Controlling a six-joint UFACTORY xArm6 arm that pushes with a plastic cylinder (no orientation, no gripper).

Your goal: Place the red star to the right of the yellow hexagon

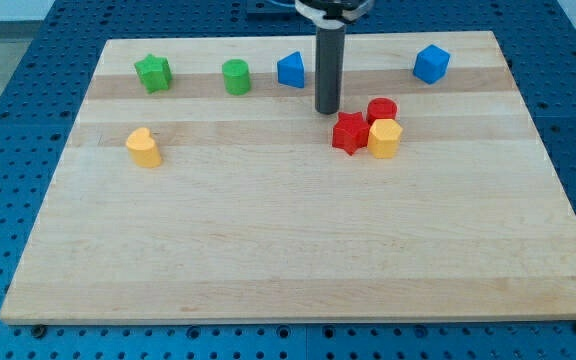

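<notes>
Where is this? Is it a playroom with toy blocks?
More likely a robot lab bench. A wooden board lies on a blue table full of holes, and my tip sits just above-left of the red star, which is beside the yellow hexagon.

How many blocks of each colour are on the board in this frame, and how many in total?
Green: 2, star and cylinder
Blue: 2, and
Red: 2, star and cylinder
Yellow: 2, and hexagon
Total: 8

Rod [329, 60] cut off at top.
</notes>
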